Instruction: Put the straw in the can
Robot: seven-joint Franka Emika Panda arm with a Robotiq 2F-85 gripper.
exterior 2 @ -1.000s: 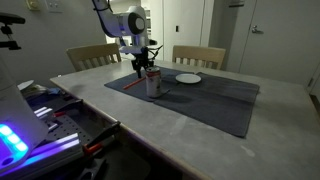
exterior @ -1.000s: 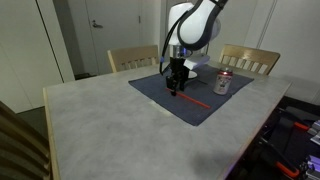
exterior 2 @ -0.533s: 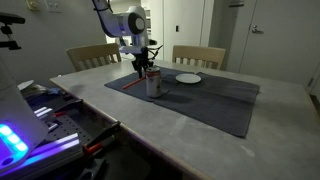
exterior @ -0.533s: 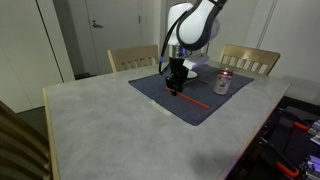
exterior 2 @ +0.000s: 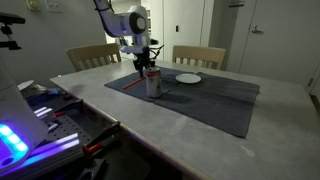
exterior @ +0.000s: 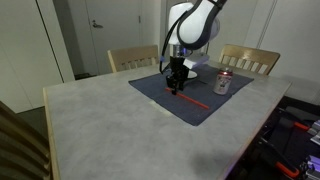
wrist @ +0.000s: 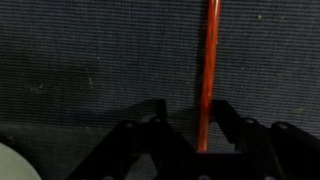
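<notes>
From my station I see a pale grey, stone-look table in both exterior views, and the only thing lying directly on it is a dark cloth mat. The mat lies flat toward 1 o'clock of the tabletop in an exterior view, one corner pointing to 6 o'clock. Its dark weave fills the wrist view.

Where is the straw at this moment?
In an exterior view the straw lies flat on the dark mat, one end under the gripper, with the can standing nearby. In the wrist view it runs between the open fingers.
</notes>
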